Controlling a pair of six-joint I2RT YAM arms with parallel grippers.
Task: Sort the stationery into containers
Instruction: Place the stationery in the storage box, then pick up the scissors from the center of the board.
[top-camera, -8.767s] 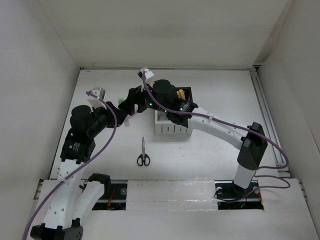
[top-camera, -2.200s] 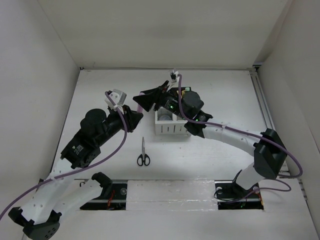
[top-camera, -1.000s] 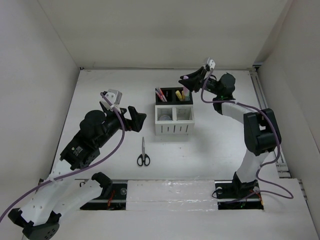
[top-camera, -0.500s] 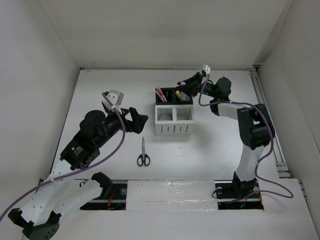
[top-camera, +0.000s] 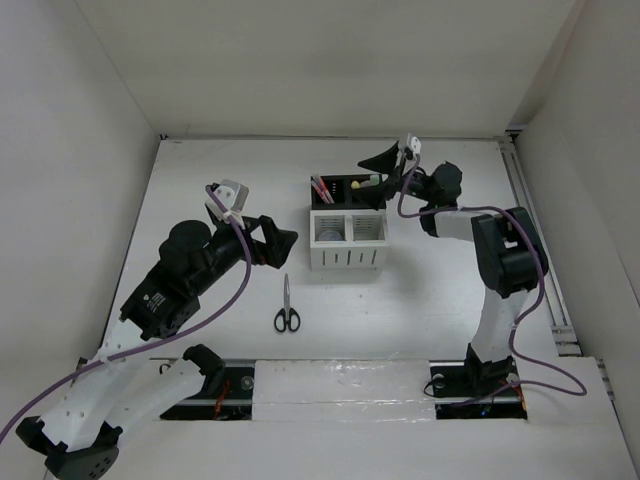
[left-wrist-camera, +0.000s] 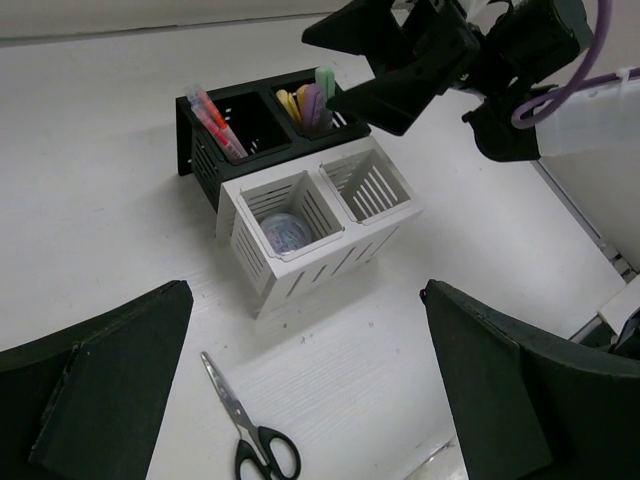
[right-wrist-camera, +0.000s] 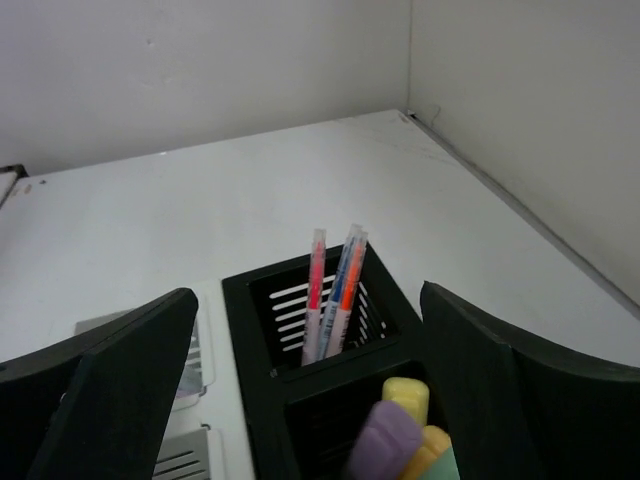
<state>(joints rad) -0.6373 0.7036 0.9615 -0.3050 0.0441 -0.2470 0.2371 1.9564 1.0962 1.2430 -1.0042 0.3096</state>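
Note:
The containers are a black pair (top-camera: 343, 190) joined to a white pair (top-camera: 347, 243). Three thin pens (right-wrist-camera: 335, 290) stand in the left black compartment. Several highlighters (right-wrist-camera: 405, 440), a purple one among them, fill the right black one. A grey tape roll (left-wrist-camera: 283, 235) lies in the left white compartment. Black-handled scissors (top-camera: 286, 305) lie flat on the table in front of the white pair. My right gripper (top-camera: 380, 175) hangs open just above the highlighter compartment, holding nothing. My left gripper (top-camera: 278, 243) is open and empty, left of the containers and above the scissors (left-wrist-camera: 245, 425).
White walls close the table at the back and on both sides. A metal rail (top-camera: 528, 230) runs along the right edge. The right white compartment (left-wrist-camera: 365, 185) shows nothing inside. The scissors on the table (left-wrist-camera: 390, 380) show between the left gripper's fingers.
My right gripper has opened over the right black compartment, and the purple highlighter it held now sits among the others there. The left arm has barely moved.

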